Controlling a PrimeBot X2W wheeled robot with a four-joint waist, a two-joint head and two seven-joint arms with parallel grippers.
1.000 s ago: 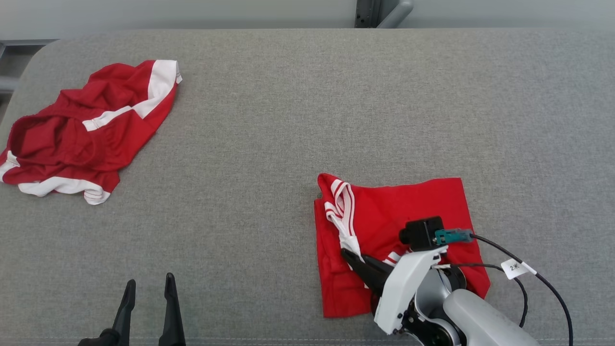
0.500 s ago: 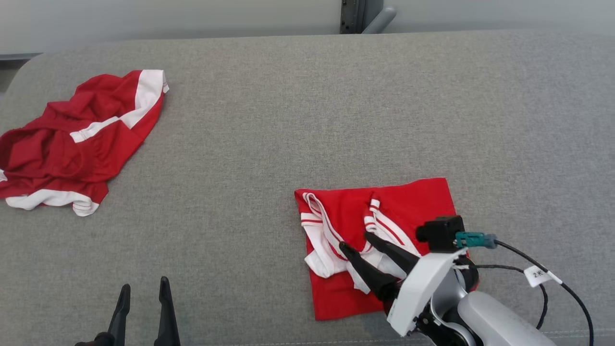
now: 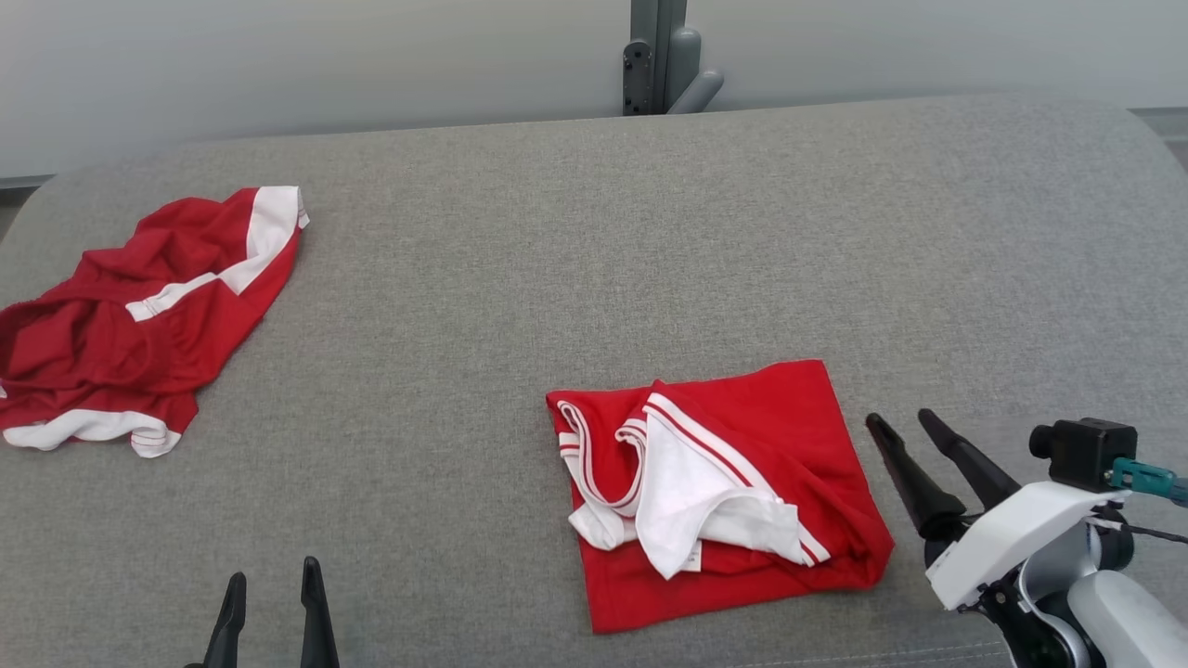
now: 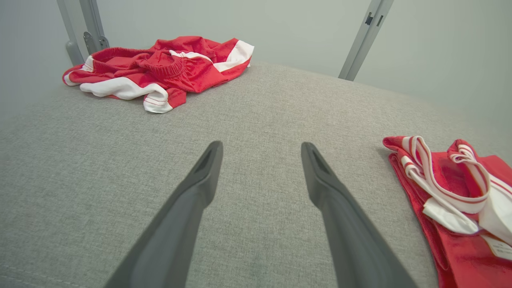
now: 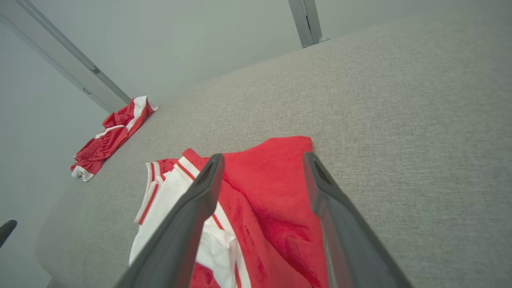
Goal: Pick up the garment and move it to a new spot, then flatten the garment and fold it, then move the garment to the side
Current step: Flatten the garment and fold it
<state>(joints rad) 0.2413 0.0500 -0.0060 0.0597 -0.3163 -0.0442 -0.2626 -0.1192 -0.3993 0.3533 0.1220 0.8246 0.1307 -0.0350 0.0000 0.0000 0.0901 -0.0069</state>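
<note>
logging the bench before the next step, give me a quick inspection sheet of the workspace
surface: grey fabric-covered table, no stains seen
job's things: red garment, folded into a rough square, white trim bunched on top, near the front edge
clutter: second red and white garment, crumpled, far left
grippers: left gripper open over bare table; right gripper open, just right of the folded garment, holding nothing
cables: teal plug with a black lead at the right wrist, off the garment
surroundings: pale wall, grey metal post behind the table
</note>
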